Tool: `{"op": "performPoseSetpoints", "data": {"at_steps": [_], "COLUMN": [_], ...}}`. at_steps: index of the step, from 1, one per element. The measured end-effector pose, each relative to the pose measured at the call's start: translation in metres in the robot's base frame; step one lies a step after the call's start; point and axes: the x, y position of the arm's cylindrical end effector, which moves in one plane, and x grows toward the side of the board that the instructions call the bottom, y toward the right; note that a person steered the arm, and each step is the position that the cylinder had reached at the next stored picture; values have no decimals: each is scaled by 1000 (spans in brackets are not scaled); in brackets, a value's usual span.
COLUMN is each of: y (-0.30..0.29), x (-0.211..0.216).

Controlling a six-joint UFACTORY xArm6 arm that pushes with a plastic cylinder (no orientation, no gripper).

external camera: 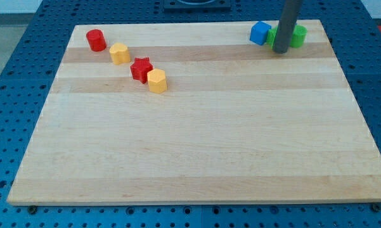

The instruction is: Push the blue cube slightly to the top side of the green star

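- Board (pixel 196 139): wood, on a blue pegboard.
- Rod: no pincer; my tip (pixel 280 50) sits in front of the green star (pixel 297 35), partly hiding it.
- Blue cube (pixel 260 33): top right, touching the star's left side.
- Top left: red cylinder (pixel 96 40), yellow block (pixel 119 54), red star (pixel 141 69), second yellow block (pixel 156 81).

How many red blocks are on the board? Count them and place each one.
2. The red cylinder sits near the board's top left corner. The red star lies lower and to the right of it, between the two yellow blocks. None appear hidden.

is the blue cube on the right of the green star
No, the blue cube sits at the view's left of the green star, beside my tip.
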Motion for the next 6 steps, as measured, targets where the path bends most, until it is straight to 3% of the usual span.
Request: {"op": "performPoseSetpoints", "data": {"at_steps": [1,2,6], "y": [-36,-87,-65], "x": [15,-5,-75]}}
